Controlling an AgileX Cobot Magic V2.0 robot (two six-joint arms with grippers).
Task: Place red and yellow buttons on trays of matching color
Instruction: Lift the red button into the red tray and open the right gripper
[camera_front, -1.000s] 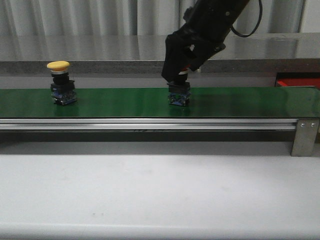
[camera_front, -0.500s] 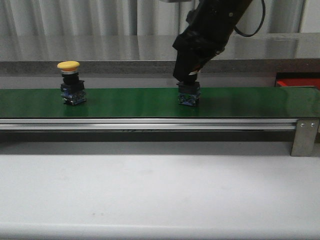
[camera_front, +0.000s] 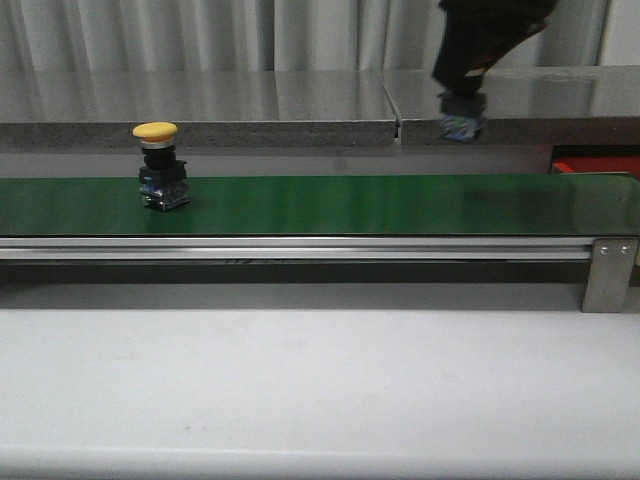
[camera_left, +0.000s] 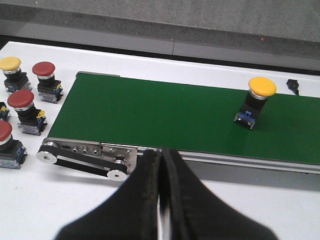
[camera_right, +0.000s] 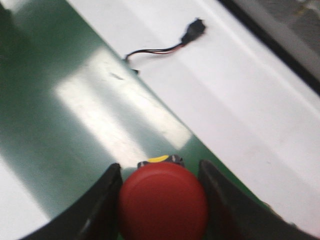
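**Right gripper carries a red button above the belt**

At the far left, off the end of the green belt (camera_left: 165, 112), spare red and yellow buttons (camera_left: 30, 105) stand on the white table (camera_left: 60, 200). The left gripper (camera_left: 161, 200) hangs near that end, its fingers pressed together on nothing. A yellow button (camera_front: 160, 165) stands upright on the belt's left part. Further right, the right gripper (camera_front: 462, 105) is raised clear of the belt, its fingers (camera_right: 107, 200) pinching a red button (camera_right: 162, 202) by the sides of its cap. A red tray's (camera_front: 595, 163) edge shows at the far right, behind the belt.
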